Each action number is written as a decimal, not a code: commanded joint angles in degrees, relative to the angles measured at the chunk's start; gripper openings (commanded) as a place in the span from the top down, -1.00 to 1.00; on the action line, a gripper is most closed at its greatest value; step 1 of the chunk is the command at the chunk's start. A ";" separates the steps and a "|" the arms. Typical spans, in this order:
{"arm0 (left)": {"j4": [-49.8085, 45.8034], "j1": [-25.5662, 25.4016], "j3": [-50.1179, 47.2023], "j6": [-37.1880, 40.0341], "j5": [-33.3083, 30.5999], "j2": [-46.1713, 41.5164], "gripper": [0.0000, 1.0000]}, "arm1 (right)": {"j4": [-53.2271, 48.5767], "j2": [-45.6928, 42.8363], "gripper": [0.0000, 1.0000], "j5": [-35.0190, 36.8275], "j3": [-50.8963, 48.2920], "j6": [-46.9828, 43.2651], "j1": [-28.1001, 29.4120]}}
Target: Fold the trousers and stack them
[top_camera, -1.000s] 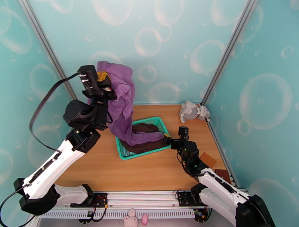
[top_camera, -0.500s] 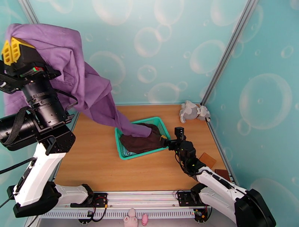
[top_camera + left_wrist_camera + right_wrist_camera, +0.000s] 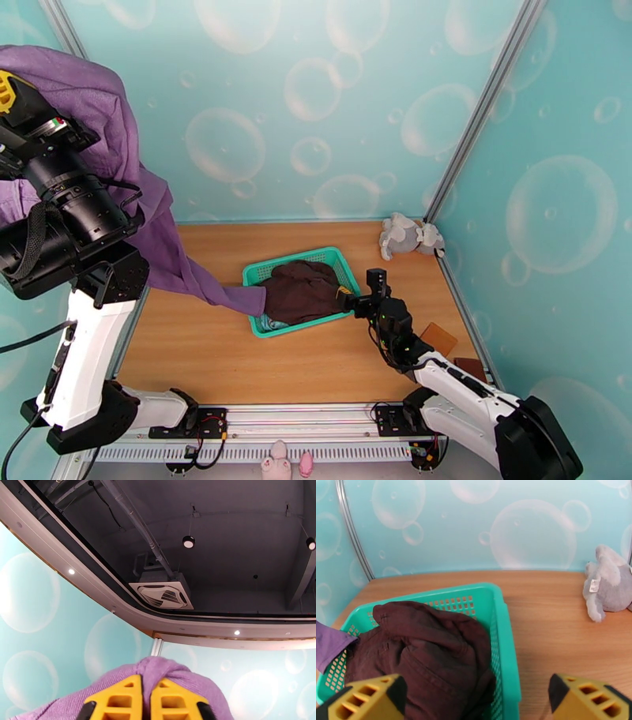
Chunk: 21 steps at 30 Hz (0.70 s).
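Long purple trousers (image 3: 146, 213) hang from my left gripper (image 3: 6, 91), which is raised high at the far left. The left wrist view shows its yellow fingers (image 3: 126, 697) shut on a bunch of the purple fabric (image 3: 158, 669). The cloth slopes down to the table, and its low end (image 3: 237, 298) rests against the left rim of the green basket (image 3: 316, 256). That end also shows at the basket's left edge (image 3: 328, 645). My right gripper (image 3: 347, 298) hovers at the basket's right rim (image 3: 501, 630), open, holding nothing.
A dark brown garment (image 3: 304, 290) fills the basket. A grey plush toy (image 3: 409, 235) sits at the back right corner. Two brown blocks (image 3: 439, 338) lie near the right edge. Bare wood lies in front of the basket.
My left arm swung up and to the left with the trousers, dragging the leg off the brown garment toward the basket's left rim. The right gripper barely moved.
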 commanded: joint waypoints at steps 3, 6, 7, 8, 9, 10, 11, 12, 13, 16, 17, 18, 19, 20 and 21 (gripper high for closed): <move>-15.04 1.22 -18.19 -11.07 -3.15 -6.79 1.00 | 3.73 0.71 -0.99 -2.63 1.76 -5.44 4.70; -21.95 1.39 -30.86 -19.41 -5.61 -10.61 1.00 | 3.75 1.38 -0.99 -2.24 2.18 -7.20 6.49; -25.30 1.39 -33.91 -23.07 -5.53 -11.77 1.00 | 3.71 1.56 -0.99 -2.29 2.35 -7.31 6.68; -29.24 1.53 -37.38 -27.93 -5.18 -13.21 1.00 | 3.59 1.77 -0.99 -2.34 2.45 -7.40 6.83; -33.41 1.65 -40.25 -33.16 -4.53 -14.63 1.00 | 3.62 1.92 -0.99 -2.46 2.46 -7.48 6.86; -37.62 1.73 -42.57 -38.06 -3.61 -15.68 1.00 | 3.70 1.88 -0.99 -2.72 2.46 -7.57 6.94; -41.89 1.75 -45.22 -43.26 -2.55 -16.95 1.00 | 3.90 1.91 -0.99 -2.98 2.46 -7.66 7.08; -45.26 1.75 -48.03 -48.21 -1.46 -18.17 1.00 | 4.14 1.93 -0.99 -3.60 2.32 -7.84 7.36; -47.91 1.75 -50.34 -52.03 -0.61 -19.09 1.00 | 4.40 1.92 -0.99 -4.60 2.38 -8.31 7.64; -51.61 1.75 -58.53 -61.17 -0.67 -22.18 1.00 | 6.08 1.81 -0.99 -7.83 2.28 -11.32 11.15; -51.85 1.88 -61.01 -63.01 -1.93 -23.22 1.00 | 6.49 2.02 -0.98 -8.03 2.42 -12.88 13.03; -52.25 2.28 -62.87 -64.31 -3.05 -23.96 1.00 | 6.56 2.48 -0.99 -7.95 2.77 -14.42 15.03; -52.95 2.97 -64.27 -64.69 -3.77 -24.59 1.00 | 6.41 3.22 -0.99 -7.71 3.22 -15.61 16.87; -54.05 3.87 -65.07 -66.85 -4.50 -25.14 1.00 | 6.37 4.07 -0.99 -7.41 3.77 -16.16 18.32; -55.58 5.30 -65.69 -68.42 -5.04 -25.74 1.00 | 6.19 5.45 -0.99 -7.10 4.53 -16.43 19.51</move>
